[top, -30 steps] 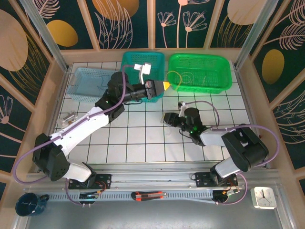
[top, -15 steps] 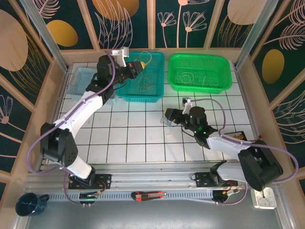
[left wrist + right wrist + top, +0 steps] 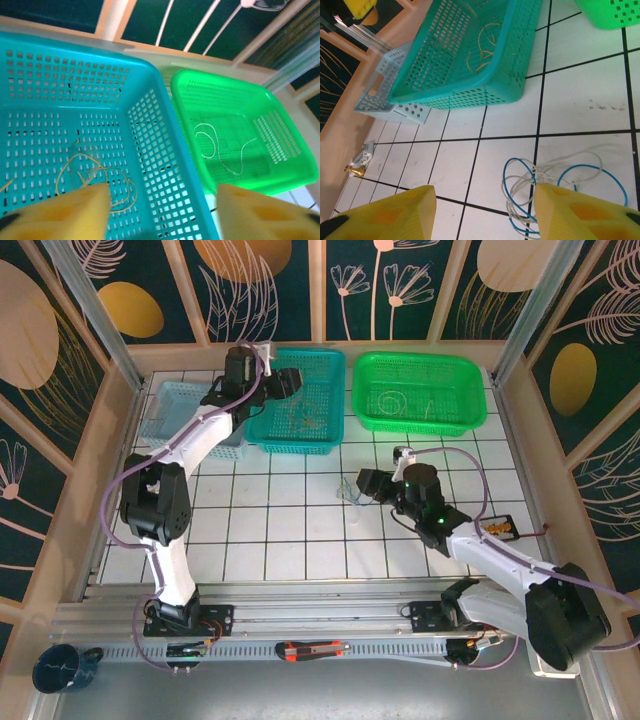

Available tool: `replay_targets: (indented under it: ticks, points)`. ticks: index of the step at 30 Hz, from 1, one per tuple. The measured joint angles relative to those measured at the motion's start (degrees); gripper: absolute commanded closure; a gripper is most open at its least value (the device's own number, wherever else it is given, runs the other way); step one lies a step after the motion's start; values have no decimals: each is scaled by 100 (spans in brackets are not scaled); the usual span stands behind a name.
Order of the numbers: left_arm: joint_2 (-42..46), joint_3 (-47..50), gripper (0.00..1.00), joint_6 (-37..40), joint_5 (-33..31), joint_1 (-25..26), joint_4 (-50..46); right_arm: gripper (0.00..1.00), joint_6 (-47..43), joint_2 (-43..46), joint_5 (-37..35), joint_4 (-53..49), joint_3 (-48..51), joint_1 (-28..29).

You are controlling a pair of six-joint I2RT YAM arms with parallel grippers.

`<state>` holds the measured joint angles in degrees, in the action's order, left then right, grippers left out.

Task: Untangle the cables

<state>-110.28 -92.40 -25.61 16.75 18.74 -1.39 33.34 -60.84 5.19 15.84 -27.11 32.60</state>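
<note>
You have a white tiled tabletop [image 3: 280, 540] across the middle of the overhead view. Three baskets stand along its upper edge: a green basket [image 3: 478, 405] at upper right, a teal basket [image 3: 322, 438] just left of it at upper centre, and a smaller light blue basket [image 3: 165, 430] just beside the teal one at upper left.

Your left arm [image 3: 190, 450] climbs from the bottom left to the upper centre. Your right arm [image 3: 490, 555] reaches from the lower right towards the middle.

The left claw [image 3: 284, 382] hangs over the upper left part of the teal basket. In its wrist view the yellow fingertips [image 3: 60, 212] sit wide apart in the bottom corners, with nothing between them but basket floor. The right claw [image 3: 365, 484] is just right of centre, well above the tiles, and its fingers are also spread and hold nothing. Its tips do not touch the tabletop.

The cables [image 3: 545, 180] – blue and whitish strands looped over each other – lie on the tiles at the lower right of the right wrist view, between the two fingertips and partly behind the right one. Overhead they are a faint tangle [image 3: 352, 500] just left of that claw.

A brownish-yellow wire [image 3: 95, 180] lies curled on the teal basket's floor, and a whitish wire [image 3: 220, 150] lies in the green basket.
</note>
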Motion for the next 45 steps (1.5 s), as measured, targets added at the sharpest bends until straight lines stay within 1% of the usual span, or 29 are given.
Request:
replay_targets:
  ticks: [3,4,10,13,15,19,23,28,30,31,33,35,37,38,45]
  points:
    - [0,-197,2,122,-61,0,-142,46,-4,66,-59,-120,0,0]
    - [4,-254,1,170,-74,0,-170,46,-17,70,-70,-151,0,0]
    - [98,-396,1,269,-42,0,-345,46,-129,44,-90,-330,-11,0]
    - [229,-363,1,269,57,0,-404,46,-225,-149,-90,-457,-157,2]
    - [435,-173,1,256,144,0,-396,46,-321,-358,-90,-560,-339,2]
    - [1019,614,1,50,400,0,-170,47,-529,-890,-94,-734,-754,44]
    - [1657,1818,1,-378,699,0,284,48,-734,-1440,-127,-883,-1128,205]
    - [2190,3198,1,-938,896,52,846,50,-909,-2124,-205,-981,-1495,404]
    - [2339,3624,1,-1108,929,114,1034,54,-953,-2345,-262,-990,-1565,439]
    - [2422,3838,1,-1193,946,157,1128,59,-981,-2448,-293,-990,-1582,452]
    - [2559,4162,1,-1325,975,264,1252,71,-1045,-2592,-385,-1001,-1589,452]
    - [2649,4391,1,-1421,984,376,1368,86,-1049,-2695,-483,-1019,-1587,452]
    - [2688,4542,1,-1504,988,483,1499,99,-1038,-2741,-568,-1023,-1587,448]
    - [2691,4590,1,-1526,986,538,1552,100,-1029,-2745,-601,-1025,-1585,446]
    - [2684,4656,1,-1537,964,890,1637,100,-824,-2614,-739,-968,-1202,308]
